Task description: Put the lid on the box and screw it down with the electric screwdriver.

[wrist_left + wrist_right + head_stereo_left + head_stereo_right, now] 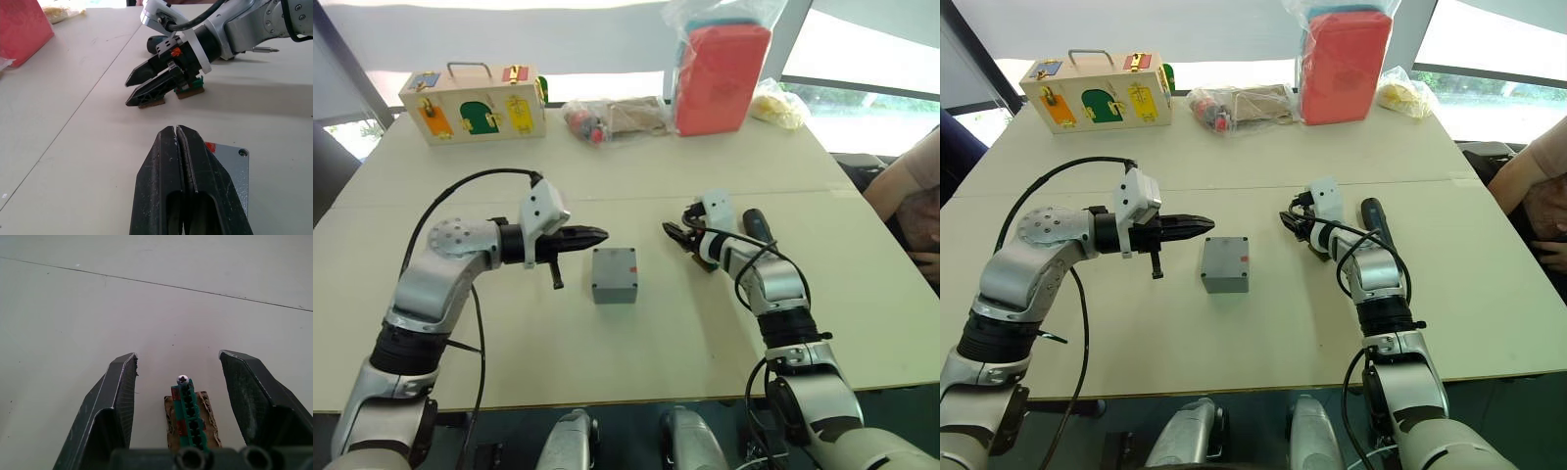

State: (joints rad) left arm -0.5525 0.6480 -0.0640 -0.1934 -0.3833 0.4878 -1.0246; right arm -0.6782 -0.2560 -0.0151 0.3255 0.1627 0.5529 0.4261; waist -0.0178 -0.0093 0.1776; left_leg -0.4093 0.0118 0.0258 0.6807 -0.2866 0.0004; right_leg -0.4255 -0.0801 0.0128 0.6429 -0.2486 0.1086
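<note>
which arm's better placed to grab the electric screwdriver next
Right, probably. The electric screwdriver lies on the table just beside the right gripper, whose fingers are open over a small green strip holding a screw. The left gripper is shut, beside the box, farther off.

I worked in what appeared to be a robot test room or lab, not a home. I stood at a wide pale table (607, 362) that carried practice items. Along its far edge stood a wooden box with coloured doors (475, 101), clear bags of small parts (612, 117) and a red case in plastic wrap (720, 73). Large windows (862, 59) ran behind. A person (911, 196) sat at the right edge.
</note>
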